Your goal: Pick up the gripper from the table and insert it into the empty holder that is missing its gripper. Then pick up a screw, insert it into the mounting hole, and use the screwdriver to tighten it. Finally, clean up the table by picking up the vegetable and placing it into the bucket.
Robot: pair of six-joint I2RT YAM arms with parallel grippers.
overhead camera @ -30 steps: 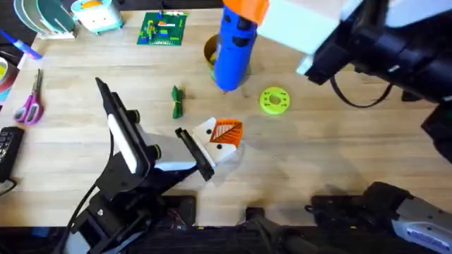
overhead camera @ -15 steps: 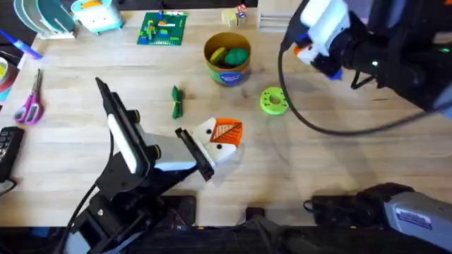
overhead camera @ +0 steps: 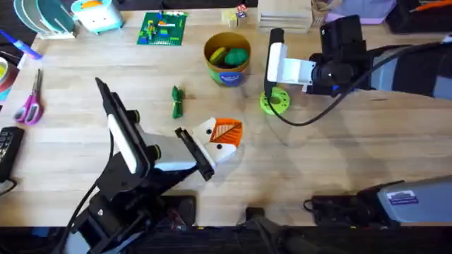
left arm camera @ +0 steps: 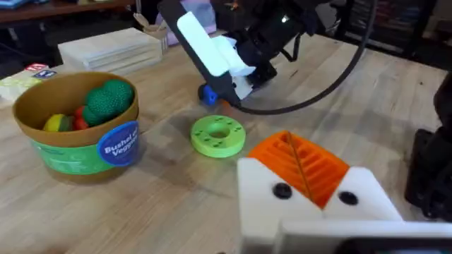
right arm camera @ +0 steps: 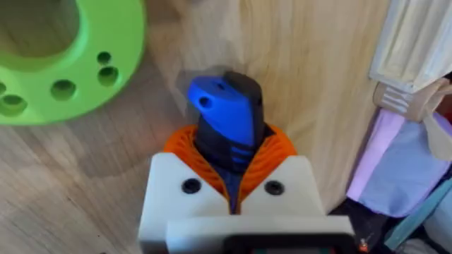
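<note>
Overhead: right gripper [overhead camera: 267,90] over lime-green disc [overhead camera: 274,101]; vegetable [overhead camera: 176,101] on table [overhead camera: 339,162], left of bucket [overhead camera: 227,56].
Left wrist: left gripper [left arm camera: 307,176] jaws together, nothing between them.
Right wrist: jaws clenched on screwdriver [right arm camera: 224,123], disc just beside.

Bare tabletop [overhead camera: 339,162] right of disc [overhead camera: 275,101].

Right hand [overhead camera: 270,90] over lime-green disc [overhead camera: 275,101]; vegetable [overhead camera: 176,101] beside bucket [overhead camera: 227,58]
</note>
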